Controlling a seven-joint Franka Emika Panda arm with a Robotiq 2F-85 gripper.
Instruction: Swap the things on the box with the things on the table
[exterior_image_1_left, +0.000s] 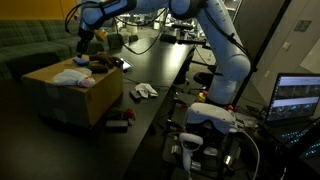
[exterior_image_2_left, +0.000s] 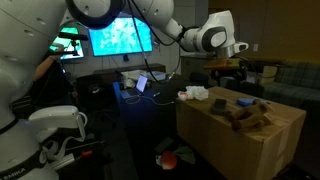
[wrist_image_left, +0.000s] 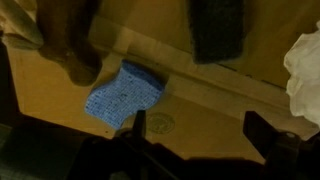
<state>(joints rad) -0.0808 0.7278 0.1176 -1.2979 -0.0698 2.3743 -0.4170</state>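
I am looking into a dim room. In an exterior view a long black desk (exterior_image_1_left: 165, 80) runs toward the back. A green sofa (exterior_image_1_left: 30, 45) stands beyond it at the left, and an open laptop (exterior_image_1_left: 298, 98) glows at the right edge. In an exterior view a large monitor (exterior_image_2_left: 120, 37) shines blue-green against a dark back wall, with a smaller lit screen (exterior_image_2_left: 68, 42) just beside it. These screens are the brightest things I see, and everything low down is in shadow.
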